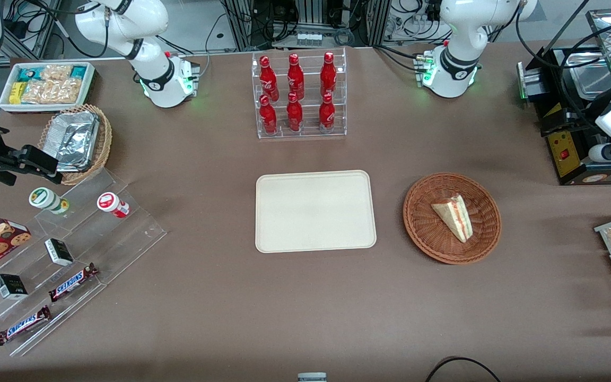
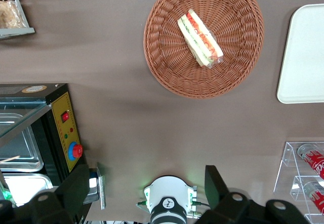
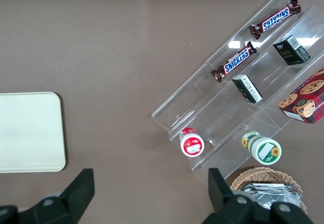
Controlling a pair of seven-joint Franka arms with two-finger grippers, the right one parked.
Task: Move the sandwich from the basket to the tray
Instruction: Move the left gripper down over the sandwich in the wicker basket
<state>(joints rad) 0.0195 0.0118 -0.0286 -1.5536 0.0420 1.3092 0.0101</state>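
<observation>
Sandwich (image 1: 454, 215): one, lying in the basket (image 1: 423, 228)
Tray (image 1: 315, 210): one, bare, beside the basket
Bottles (image 1: 296, 93): six, racked
Gripper (image 2: 144, 193): high above the table, fingers wide apart, holding nothing

I'm seeing the sandwich (image 1: 455, 216) lying in the basket (image 1: 423, 223), beside the tray (image 1: 315, 210); my gripper is showing here.
</observation>
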